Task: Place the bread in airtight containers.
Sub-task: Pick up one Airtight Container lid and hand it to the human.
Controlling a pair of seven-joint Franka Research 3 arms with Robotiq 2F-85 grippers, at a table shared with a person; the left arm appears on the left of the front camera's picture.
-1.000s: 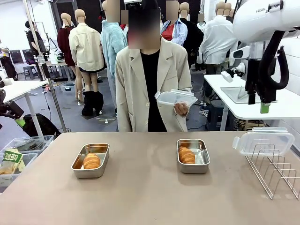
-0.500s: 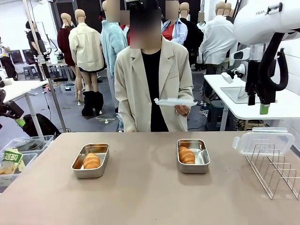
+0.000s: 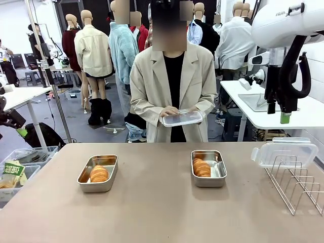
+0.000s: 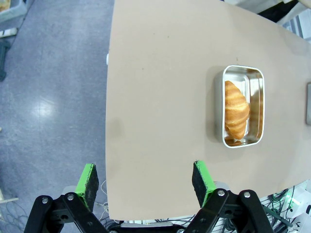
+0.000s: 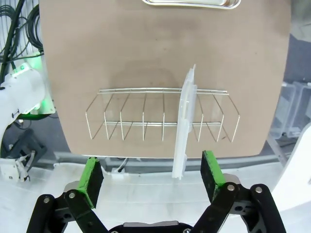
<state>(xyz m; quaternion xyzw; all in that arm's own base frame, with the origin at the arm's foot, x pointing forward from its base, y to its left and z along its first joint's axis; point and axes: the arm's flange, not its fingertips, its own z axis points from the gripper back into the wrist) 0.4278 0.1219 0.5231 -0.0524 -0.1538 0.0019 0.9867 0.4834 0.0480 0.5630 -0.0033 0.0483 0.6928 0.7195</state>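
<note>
Right jaws apart, empty, above rack (image 5: 131, 107); lid (image 5: 185, 121) standing edge-on dead ahead between them, long axis running away. Left jaws apart too, farther off.

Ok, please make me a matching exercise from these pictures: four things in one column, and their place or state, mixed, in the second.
1 bread rolls
2 wire rack
3 person's hands
4 robot's left hand

a open, holding nothing
b holding a clear lid
c lying in the steel pans
d on the table, a second lid standing in it

Pairs: 1-c, 2-d, 3-b, 4-a.
</note>
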